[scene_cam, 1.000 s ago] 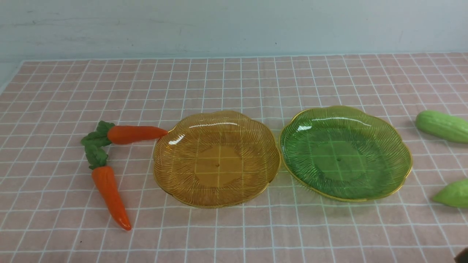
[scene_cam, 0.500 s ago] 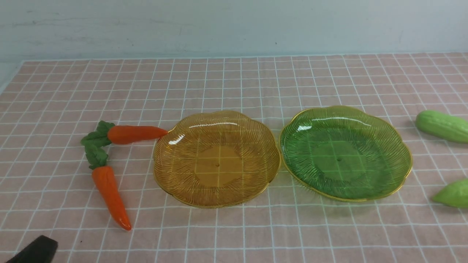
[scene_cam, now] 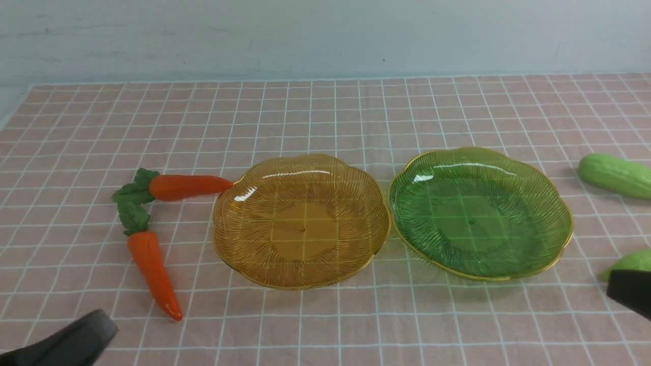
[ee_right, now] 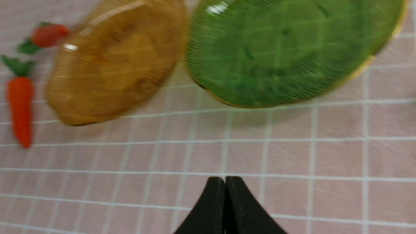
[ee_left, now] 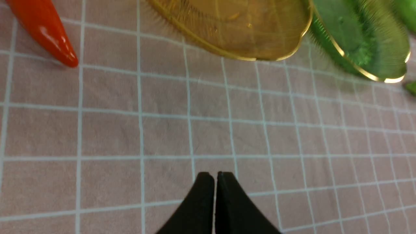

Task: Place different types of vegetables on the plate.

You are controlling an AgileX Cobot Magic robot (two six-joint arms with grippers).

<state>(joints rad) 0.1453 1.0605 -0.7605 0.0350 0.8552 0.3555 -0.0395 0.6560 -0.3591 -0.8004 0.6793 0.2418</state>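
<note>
Two carrots at the left of the frame on the checked tabletop (scene_cam: 325, 107): upper carrot (scene_cam: 188, 186) lying crosswise, tip touching the rim of the amber plate (scene_cam: 302, 223); lower carrot (scene_cam: 152, 272) angled toward the bottom edge, leafy tops meeting. Green plate (scene_cam: 478, 213) just right of the amber one, rims meeting or nearly so. Two gourds at the right edge, both cut off by it: upper gourd (scene_cam: 613, 175) well clear of the lower gourd (scene_cam: 630, 260), which is partly hidden behind the right end effector (scene_cam: 628, 292). Left end effector (scene_cam: 96, 330) in the lower left corner, near the lower carrot, apart from it. Both pairs of fingers (ee_left: 201, 195) (ee_right: 211, 201) pressed together, gripping nothing.
</note>
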